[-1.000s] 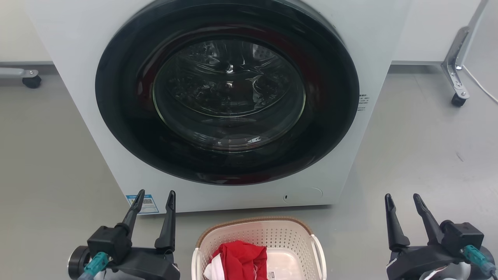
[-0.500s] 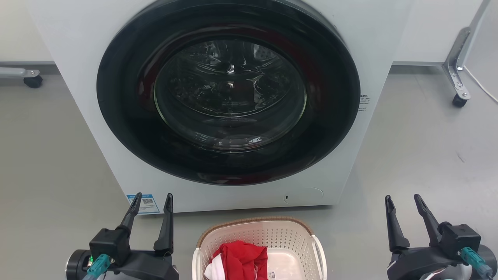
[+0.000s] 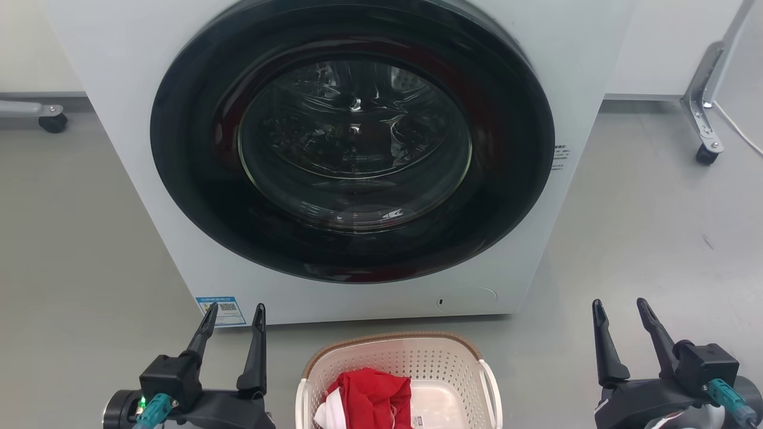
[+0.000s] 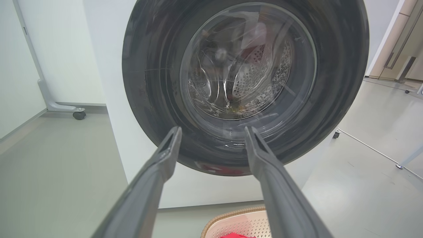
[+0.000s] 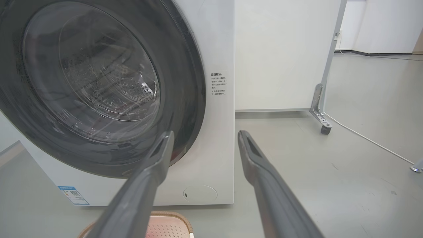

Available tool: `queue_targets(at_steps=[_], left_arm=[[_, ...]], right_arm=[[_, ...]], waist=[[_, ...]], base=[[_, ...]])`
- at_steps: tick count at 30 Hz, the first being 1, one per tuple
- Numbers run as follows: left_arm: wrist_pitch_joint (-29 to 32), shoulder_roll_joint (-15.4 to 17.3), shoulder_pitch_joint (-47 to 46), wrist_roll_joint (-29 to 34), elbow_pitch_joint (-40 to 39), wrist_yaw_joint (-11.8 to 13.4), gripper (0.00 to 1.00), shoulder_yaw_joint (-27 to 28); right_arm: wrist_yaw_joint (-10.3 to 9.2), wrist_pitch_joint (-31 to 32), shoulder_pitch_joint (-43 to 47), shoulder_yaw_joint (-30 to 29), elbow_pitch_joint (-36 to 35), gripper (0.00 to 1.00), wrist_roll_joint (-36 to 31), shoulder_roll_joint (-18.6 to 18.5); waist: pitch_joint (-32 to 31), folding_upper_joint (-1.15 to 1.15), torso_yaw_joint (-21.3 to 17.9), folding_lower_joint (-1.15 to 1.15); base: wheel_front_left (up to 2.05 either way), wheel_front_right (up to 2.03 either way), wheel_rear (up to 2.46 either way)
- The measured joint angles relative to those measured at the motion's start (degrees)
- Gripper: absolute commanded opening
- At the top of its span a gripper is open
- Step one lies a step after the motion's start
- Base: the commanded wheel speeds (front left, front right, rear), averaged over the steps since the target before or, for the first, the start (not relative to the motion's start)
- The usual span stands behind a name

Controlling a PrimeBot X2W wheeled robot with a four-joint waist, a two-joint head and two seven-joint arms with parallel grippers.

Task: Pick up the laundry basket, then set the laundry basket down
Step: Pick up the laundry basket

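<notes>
Laundry basket point(image 3: 417, 360) is the prize, and nobody has a hold of it yet! Start at the fingers point(image 4: 158, 172) of the left gripper point(image 3: 235, 306): they are spread wide with nothing between them, pointing at the washer door point(image 3: 354, 137). Over on the other side the right gripper point(image 3: 618, 302) is parted just the same, and just as empty.

Now the change. Over the last second the left gripper sinks a little lower in the head view, while the right one barely stirs. The small drift of the whole picture looks like the camera's doing.

Moving outward, the basket sits on the floor point(image 3: 644, 238) between the two arms, close in front of the washer point(image 3: 357, 298), with a red garment point(image 3: 372, 396) bunched inside. Its white handles point(image 3: 492, 387) are well apart from either gripper.

My read: the pick-up has hardly begun. Both arms must come in to those handles.
</notes>
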Motion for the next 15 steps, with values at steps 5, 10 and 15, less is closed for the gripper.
queue_targets(at_steps=[5, 10, 15], left_arm=[[0.41, -0.04, 0.0, 0.3, -0.05, 0.0, 1.0, 0.11], [0.42, -0.03, 0.0, 0.43, -0.05, 0.01, 1.0, 0.36], [0.71, -0.13, 0.01, 0.47, -0.53, 0.05, 1.0, 0.36]], right_arm=[[0.15, 0.0, -0.01, -0.23, 0.14, 1.0, 0.0, 0.09], [0.19, 0.0, -0.01, -0.29, 0.16, 1.0, 0.0, 0.23], [0.23, -0.01, -0.01, -0.44, -0.05, 1.0, -0.01, 0.24]], waist=[[0.07, 0.0, 0.12, 0.0], [0.24, 0.0, 0.15, 0.0], [1.01, 0.0, 0.1, 0.0]], base=[[0.0, 0.0, 0.0], [0.0, 0.0, 0.0], [0.0, 0.0, 0.0]])
